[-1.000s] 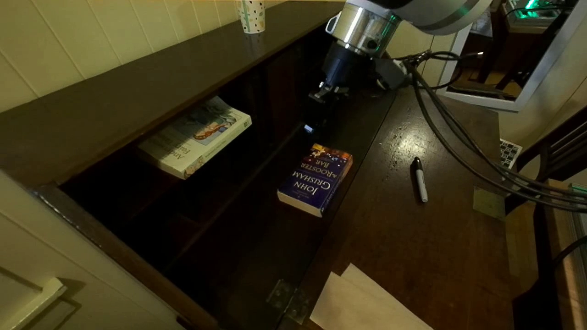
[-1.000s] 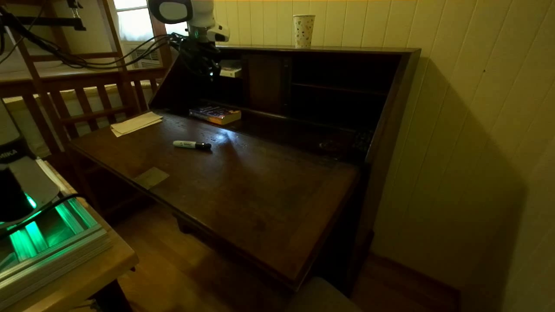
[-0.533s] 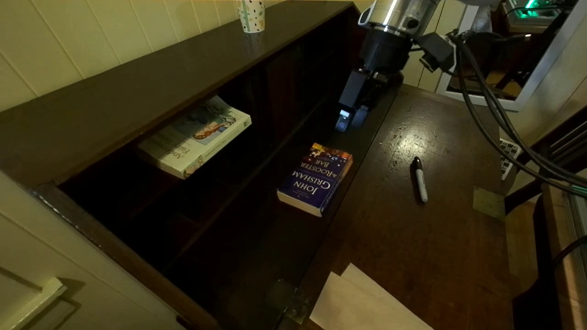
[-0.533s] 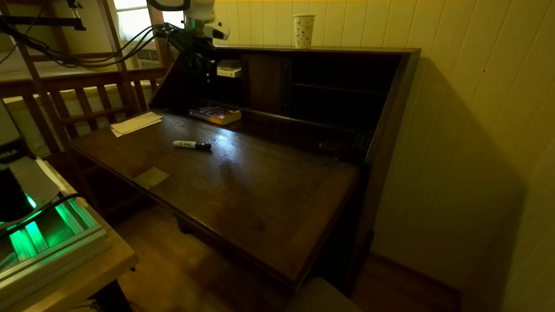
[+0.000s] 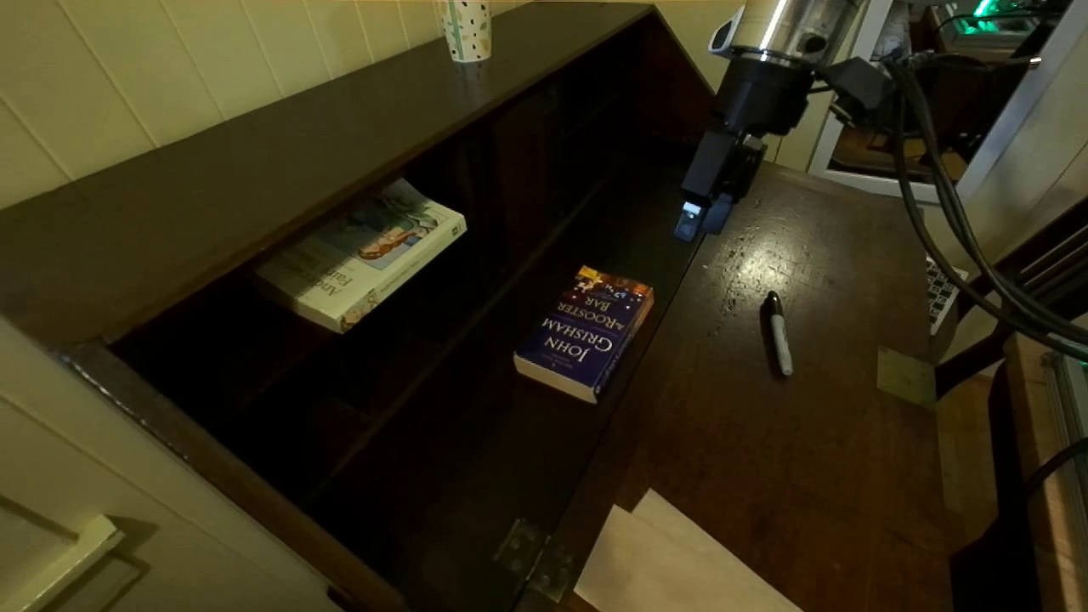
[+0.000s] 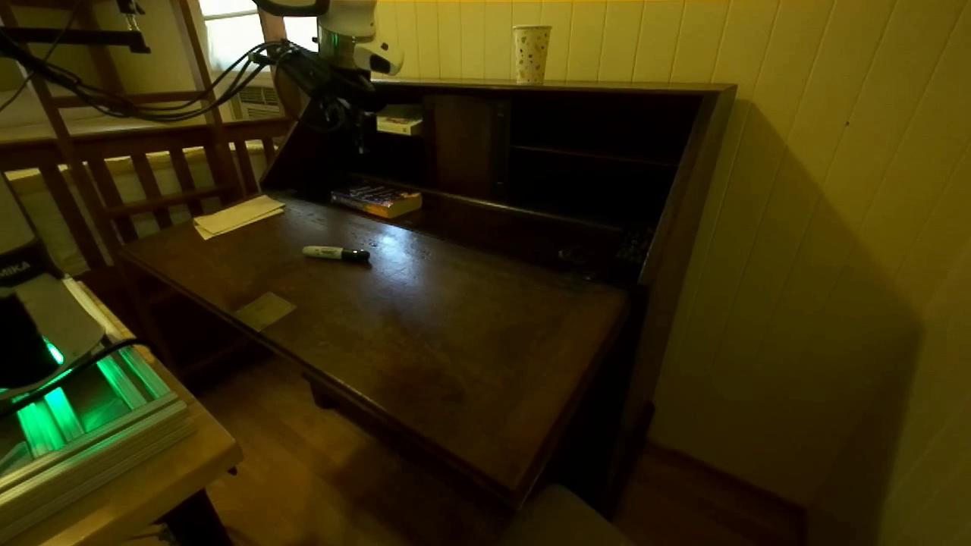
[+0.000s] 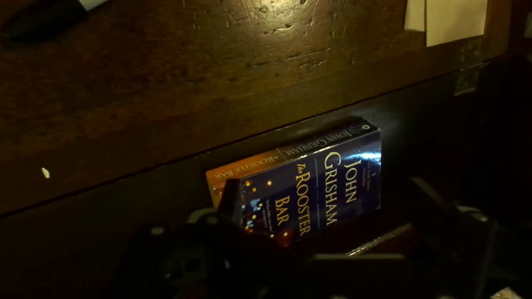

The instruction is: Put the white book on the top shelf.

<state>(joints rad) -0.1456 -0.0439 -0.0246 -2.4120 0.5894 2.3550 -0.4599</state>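
Observation:
The white book (image 5: 361,259) lies flat in the end recess of the dark bookcase, the top shelf (image 5: 204,344), with its near end sticking out past the front edge. In an exterior view its spine side (image 6: 400,125) shows beside a dark upright board. My gripper (image 5: 704,223) hangs over the desk, well apart from this book and pointing down. Its two fingers stand wide apart in the wrist view, where the gripper (image 7: 328,194) has nothing between them; the dark blue book there lies farther off. How deep the white book reaches in is hidden by shadow.
A dark blue book (image 5: 586,331) lies on the ledge below the recess. On the desk are a marker (image 5: 778,331) and folded papers (image 5: 671,561). A patterned cup (image 5: 467,30) stands on top of the bookcase. Cables (image 5: 943,195) trail from the arm.
My gripper has drawn back from the bookcase, out over the desk, with its two fingers now showing apart. The white book stays where it was on the shelf.

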